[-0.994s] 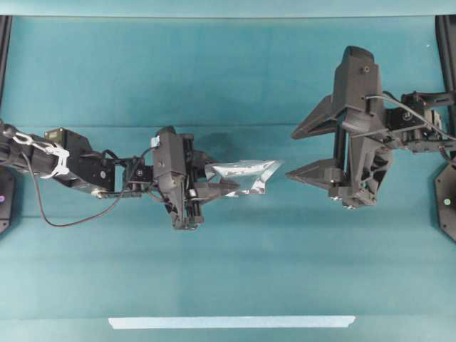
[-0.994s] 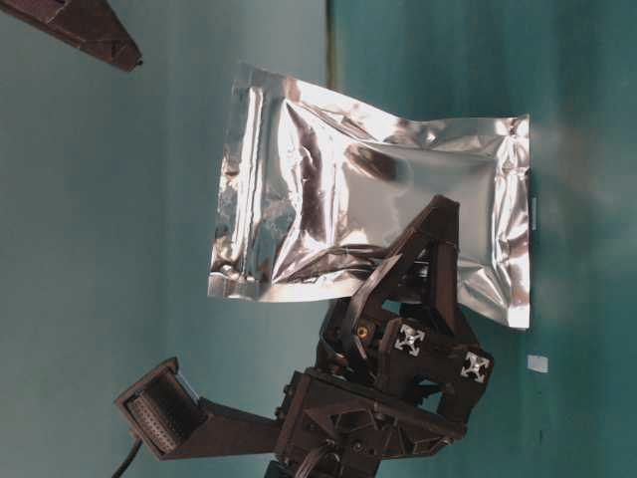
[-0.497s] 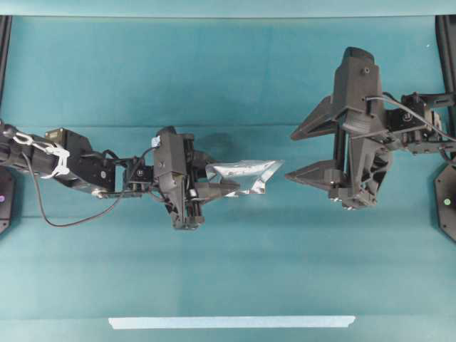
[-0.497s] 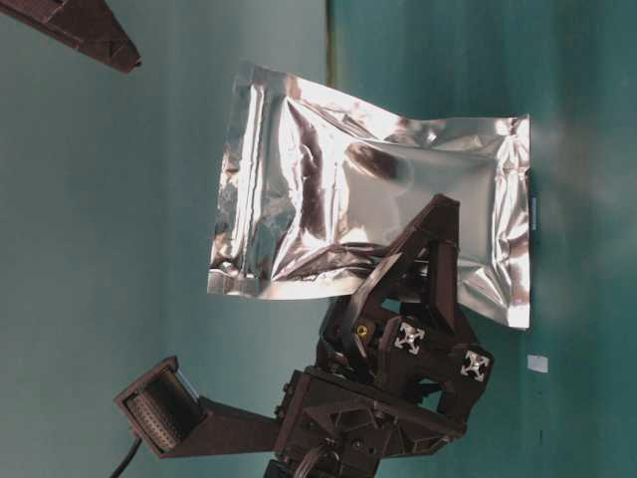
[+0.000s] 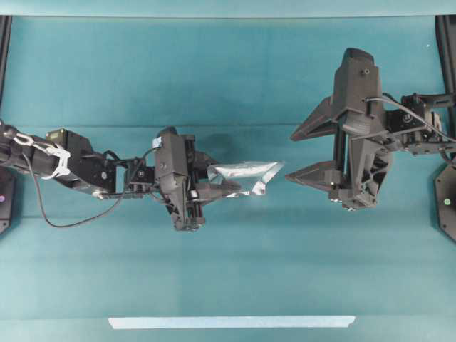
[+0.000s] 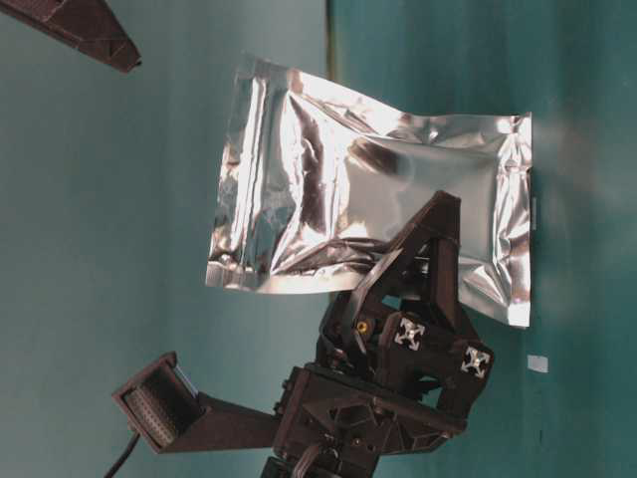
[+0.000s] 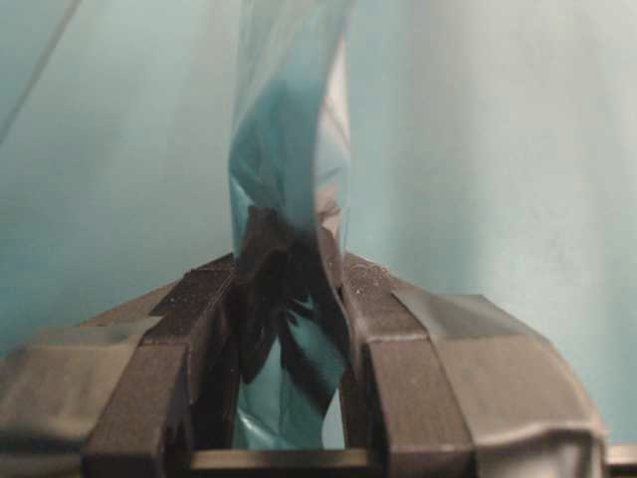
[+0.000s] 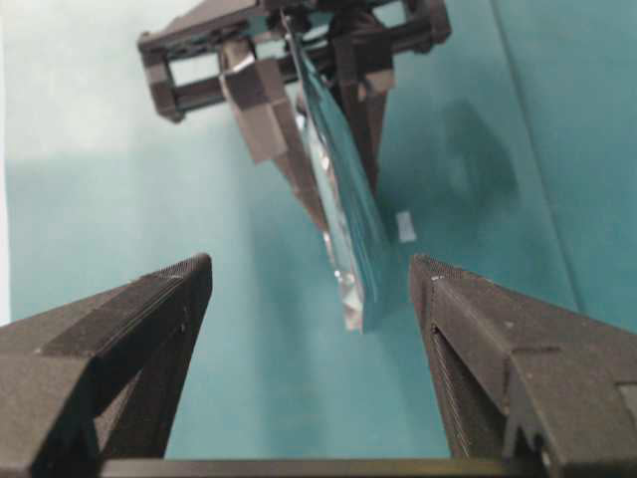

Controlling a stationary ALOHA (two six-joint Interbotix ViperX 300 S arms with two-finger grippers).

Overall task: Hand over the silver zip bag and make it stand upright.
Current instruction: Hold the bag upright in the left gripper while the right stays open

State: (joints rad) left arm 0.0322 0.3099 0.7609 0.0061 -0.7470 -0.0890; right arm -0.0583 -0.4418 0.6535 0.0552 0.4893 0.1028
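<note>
The left pincer (image 5: 226,187) clamps the silver zip bag (image 5: 246,176), its free side facing the wide-open, empty right pincer (image 5: 305,154) (just short of its tips).

surface (image 5: 235,85): teal cloth, faint fold lines across | tape strip (image 5: 231,322): pale, long, lying flat along near edge, centred | small white tag (image 6: 537,363): on cloth, low right in table-lvl view

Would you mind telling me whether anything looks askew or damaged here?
Nothing looks damaged. The bag is crinkled and slightly twisted, pinched at one side by the left gripper and held upright with its bottom edge at the table. The right gripper waits open just beyond its free side, not touching.
</note>
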